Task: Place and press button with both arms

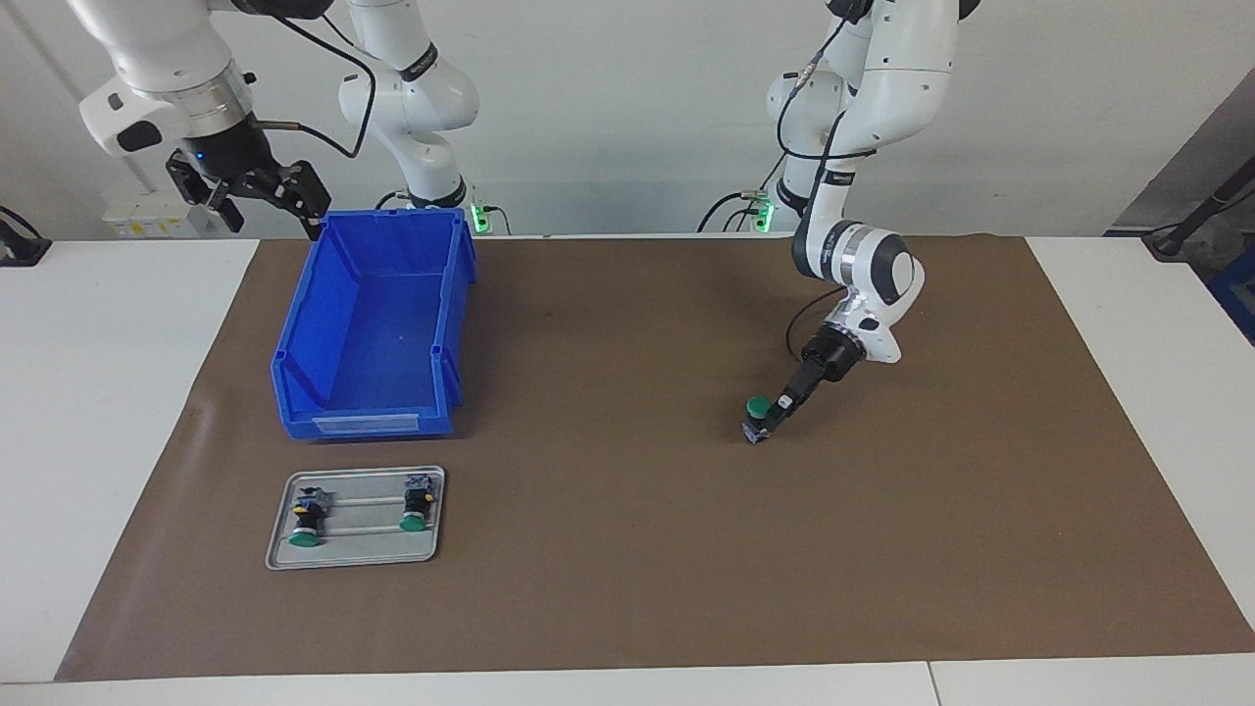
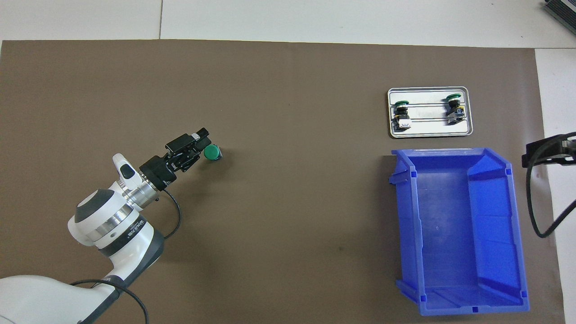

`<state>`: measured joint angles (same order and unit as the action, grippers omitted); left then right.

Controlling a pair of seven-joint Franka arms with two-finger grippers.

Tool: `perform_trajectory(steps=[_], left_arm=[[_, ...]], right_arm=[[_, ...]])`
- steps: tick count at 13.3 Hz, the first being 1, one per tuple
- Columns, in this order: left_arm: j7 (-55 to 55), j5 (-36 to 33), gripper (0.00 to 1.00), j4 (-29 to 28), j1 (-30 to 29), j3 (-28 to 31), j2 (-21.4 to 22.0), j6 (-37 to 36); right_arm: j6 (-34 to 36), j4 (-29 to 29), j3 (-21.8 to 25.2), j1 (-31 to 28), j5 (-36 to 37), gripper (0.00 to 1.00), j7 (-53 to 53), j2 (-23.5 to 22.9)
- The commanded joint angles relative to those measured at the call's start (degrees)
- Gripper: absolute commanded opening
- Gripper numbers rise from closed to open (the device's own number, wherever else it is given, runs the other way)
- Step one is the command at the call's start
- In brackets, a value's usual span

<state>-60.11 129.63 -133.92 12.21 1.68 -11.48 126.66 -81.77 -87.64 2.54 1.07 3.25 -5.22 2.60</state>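
A button (image 1: 756, 406) (image 2: 211, 152) with a green cap stands cap-up on the brown mat, toward the left arm's end of the table. My left gripper (image 1: 775, 417) (image 2: 200, 144) is low at the mat, nearly level against the button's side, right beside its black body. It is opening and no longer grips the button. My right gripper (image 1: 257, 201) (image 2: 546, 150) waits raised high above the blue bin's end farther from the robots, open, with nothing in it.
A blue open bin (image 1: 324, 324) (image 2: 407, 234) stands toward the right arm's end. Farther from the robots than the bin lies a small metal tray (image 1: 358, 557) (image 2: 429, 132) with two more green-capped buttons on their sides.
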Motion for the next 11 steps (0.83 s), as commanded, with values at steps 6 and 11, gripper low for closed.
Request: perform_trajectory(steps=[6, 11], left_arm=[[2.6, -7.2, 0.55, 2.9, 0.2, -0.7, 3.7, 12.1], [14.1, -30.5, 0.40, 8.8, 1.0, -0.9, 3.6, 15.8]], right_arm=[[0.8, 0.7, -0.5, -0.9, -1.2, 1.00, 0.4, -0.1], [0.8, 0.7, -0.6, -0.9, -1.2, 1.00, 0.4, -0.1]])
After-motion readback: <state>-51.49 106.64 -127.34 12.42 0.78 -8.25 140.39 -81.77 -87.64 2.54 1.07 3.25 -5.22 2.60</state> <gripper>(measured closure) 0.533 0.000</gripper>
